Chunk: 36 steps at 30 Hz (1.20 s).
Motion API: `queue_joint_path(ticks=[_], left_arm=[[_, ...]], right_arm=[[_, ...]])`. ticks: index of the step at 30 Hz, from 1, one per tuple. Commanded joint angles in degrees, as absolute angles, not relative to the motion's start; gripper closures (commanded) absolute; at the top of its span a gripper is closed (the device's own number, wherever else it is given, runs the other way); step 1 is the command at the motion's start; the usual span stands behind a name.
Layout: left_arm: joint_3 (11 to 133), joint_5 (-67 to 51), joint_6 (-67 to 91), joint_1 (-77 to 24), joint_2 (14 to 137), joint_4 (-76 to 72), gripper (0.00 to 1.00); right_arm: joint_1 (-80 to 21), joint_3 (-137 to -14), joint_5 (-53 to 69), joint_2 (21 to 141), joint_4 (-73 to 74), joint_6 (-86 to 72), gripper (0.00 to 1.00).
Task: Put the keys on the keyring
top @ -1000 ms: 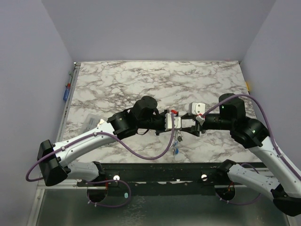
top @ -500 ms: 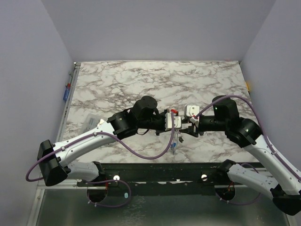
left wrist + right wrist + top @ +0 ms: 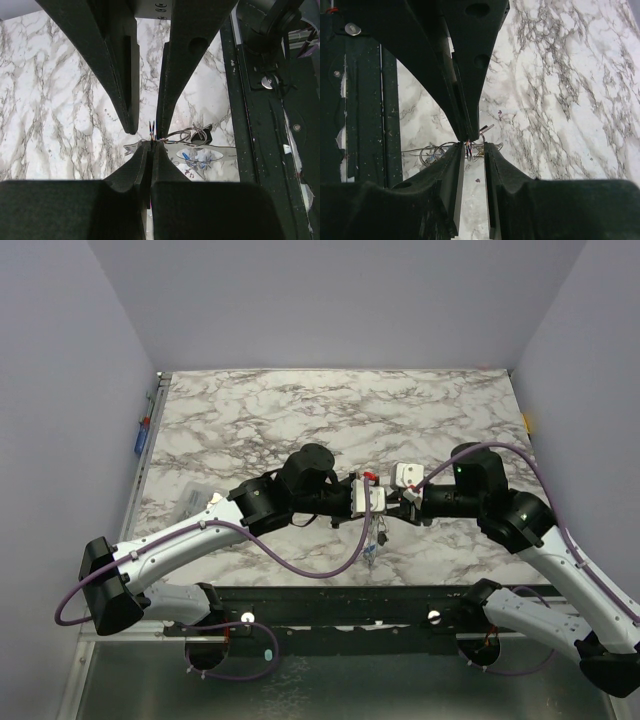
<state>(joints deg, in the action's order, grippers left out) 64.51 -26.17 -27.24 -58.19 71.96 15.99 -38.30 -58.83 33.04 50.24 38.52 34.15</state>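
Note:
My left gripper (image 3: pixel 380 508) is shut on the thin wire keyring (image 3: pixel 186 135) and holds it above the marble table (image 3: pixel 300 420), near its front edge. Several small keys (image 3: pixel 372 545) hang below it; blue tags (image 3: pixel 200 156) show in the left wrist view. My right gripper (image 3: pixel 398 502) faces the left one tip to tip. Its fingers (image 3: pixel 455 165) stand a narrow gap apart, on either side of the ring's edge at the left gripper's tip (image 3: pixel 468 136). Wire loops (image 3: pixel 436 150) show beside them.
A clear plastic bag (image 3: pixel 195 498) lies on the table by the left arm. A blue object (image 3: pixel 141 438) sits on the left edge and a yellow one (image 3: pixel 528 422) on the right edge. A black rail (image 3: pixel 350 605) runs along the table's front.
My right gripper has moved down a little, and its fingers have closed further. The hanging keys have swung slightly. The left arm has stayed put.

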Motion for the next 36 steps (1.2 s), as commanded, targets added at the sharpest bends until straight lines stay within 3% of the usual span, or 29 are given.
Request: queue_joint_path(ticks=[1,12,19,24,28,29,32,36], left_arm=[[66.62,-28.26,-26.99,-58.11,71.19,14.04,1.0],[67.02,-28.46,-26.65,-58.1,71.4,13.93,1.0],[67.14,-28.9,-26.5,-58.11,71.7,13.97,1.0],[67.15,-29.05,-26.38,-58.12,71.92,13.89,1.0],[67.07,-27.62,-26.01,-58.15,71.77,13.91,1.0],[66.87,-26.95,-25.83,-58.1,71.45,13.96,0.97],[65.77,-24.61,-25.58,-58.14,69.42,13.97,0.68],[64.51,-22.96,-24.92,-58.11,65.84,13.95,0.55]], right_arm=[[-38.63,-57.94,32.58,50.42,37.27,34.45,0.7],[-38.73,-56.25,32.64,50.2,36.07,34.45,0.71],[-38.76,-55.84,32.89,49.99,35.16,34.57,0.82],[-38.74,-55.39,33.18,49.9,34.66,34.93,0.99],[-38.75,-54.35,31.64,48.43,33.24,35.76,0.99],[-38.71,-54.05,31.12,47.81,32.65,35.98,0.99],[-38.73,-53.6,30.69,45.84,30.77,36.29,0.99],[-38.75,-53.71,32.52,44.28,28.42,35.98,0.99]])
